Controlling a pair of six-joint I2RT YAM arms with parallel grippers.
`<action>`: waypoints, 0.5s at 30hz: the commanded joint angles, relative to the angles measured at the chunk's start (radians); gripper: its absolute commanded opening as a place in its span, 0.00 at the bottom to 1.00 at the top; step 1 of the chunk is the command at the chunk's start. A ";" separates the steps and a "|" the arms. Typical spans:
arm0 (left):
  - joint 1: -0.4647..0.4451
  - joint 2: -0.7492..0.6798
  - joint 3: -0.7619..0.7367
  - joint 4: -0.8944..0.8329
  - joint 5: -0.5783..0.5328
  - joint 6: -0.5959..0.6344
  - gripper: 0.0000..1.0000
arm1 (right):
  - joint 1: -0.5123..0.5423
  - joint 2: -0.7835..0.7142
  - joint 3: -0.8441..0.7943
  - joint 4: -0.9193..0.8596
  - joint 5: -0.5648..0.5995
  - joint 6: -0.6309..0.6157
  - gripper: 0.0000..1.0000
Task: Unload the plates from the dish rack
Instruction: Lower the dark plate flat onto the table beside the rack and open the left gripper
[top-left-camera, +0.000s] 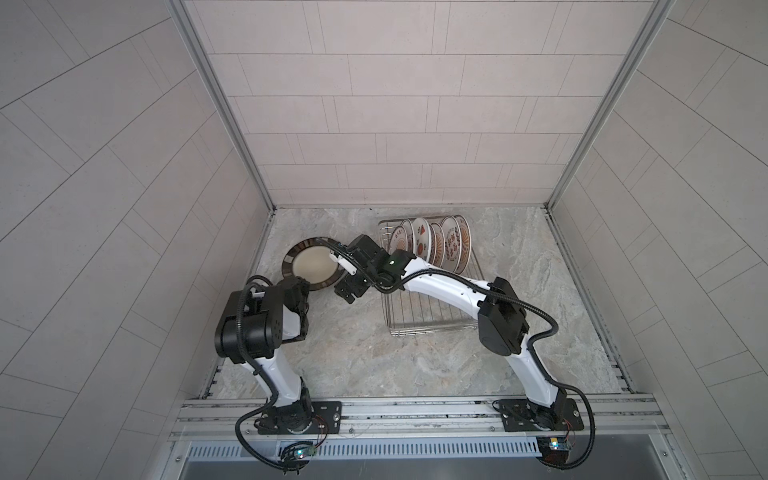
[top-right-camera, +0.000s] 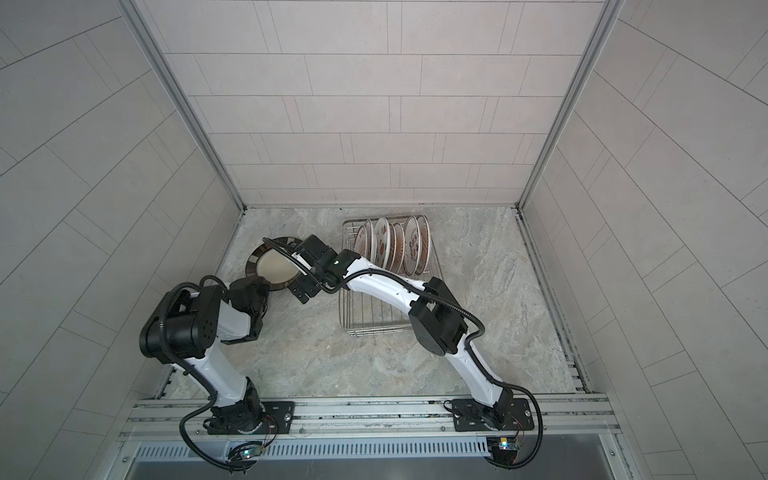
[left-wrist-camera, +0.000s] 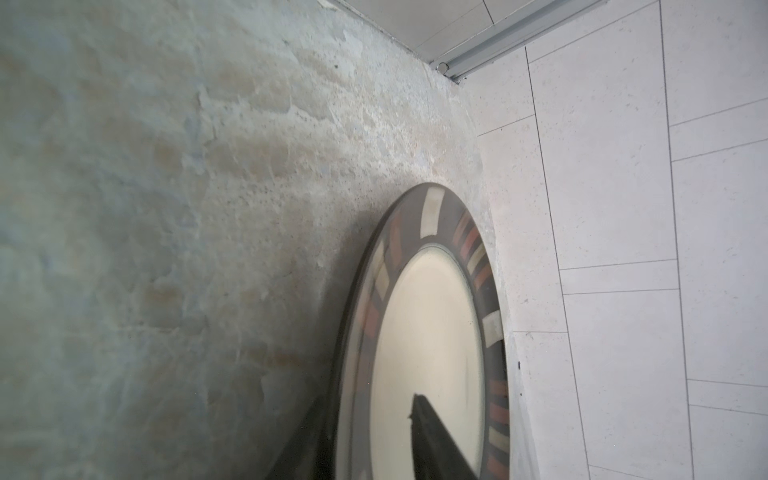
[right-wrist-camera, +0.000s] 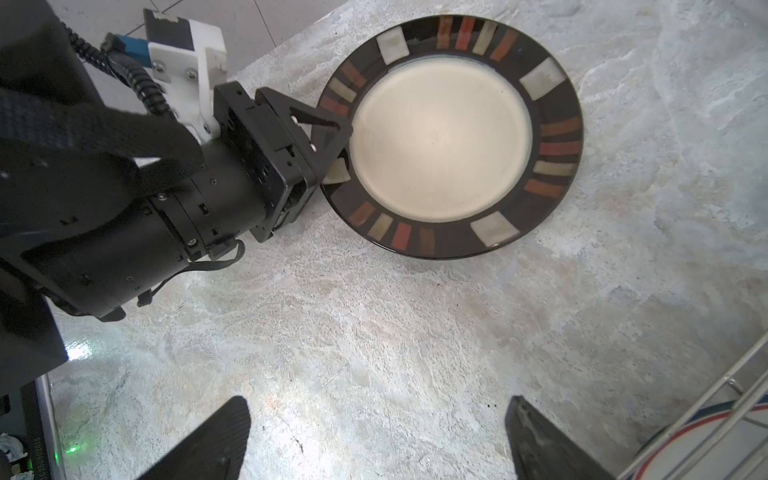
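In both top views the dish rack (top-left-camera: 432, 320) is seen right of the table's (top-left-camera: 365, 357) middle, with patterned plates (top-left-camera: 434, 245) stood on edge at its far end. A dark-rimmed plate (top-left-camera: 311, 264) is laid flat on the table left of the rack, apart from it, and the left gripper (top-left-camera: 307, 289) is placed at its near rim.

In the left wrist view that rim is straddled by parted jaws with room to spare, one finger (left-wrist-camera: 440, 440) over the pale centre.

In the right wrist view the right gripper (right-wrist-camera: 376, 419) is spread wide over bare table near that plate, and nothing is held.
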 joint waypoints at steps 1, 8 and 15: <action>0.009 -0.032 -0.005 0.016 -0.026 0.011 0.49 | 0.001 -0.002 0.019 -0.013 0.006 -0.009 0.97; 0.010 -0.104 -0.042 -0.005 -0.056 0.029 0.99 | 0.008 -0.031 0.009 -0.022 0.014 -0.019 1.00; 0.010 -0.215 -0.099 -0.041 -0.082 0.044 1.00 | 0.026 -0.114 -0.085 0.045 0.049 -0.040 1.00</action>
